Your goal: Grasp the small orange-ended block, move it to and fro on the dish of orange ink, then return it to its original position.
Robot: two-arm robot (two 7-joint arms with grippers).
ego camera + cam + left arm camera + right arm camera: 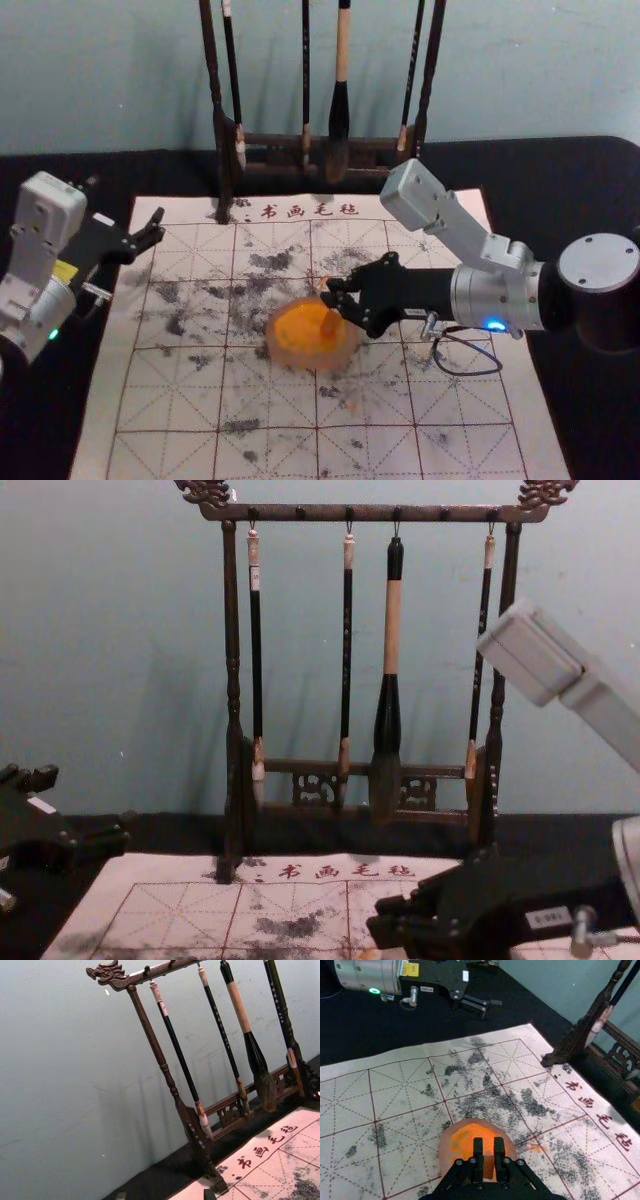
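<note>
Left gripper (150, 234) is idling at ten o'clock from dish (310, 363), fingers spread. Dish is sitting on mat (460, 430), holding orange ink (296, 326), probably ready to slop if knocked. Block (488, 1167) is hanging over dish's two o'clock side, ink contact unclear; likely light, stiff, slippery at inked end, wanting high hold. Right gripper (334, 292) is reaching from three o'clock, pinching block.

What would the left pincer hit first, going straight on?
Probably the rack's left post; depth is unclear, so the left pincer might slip past to the wall.
</note>
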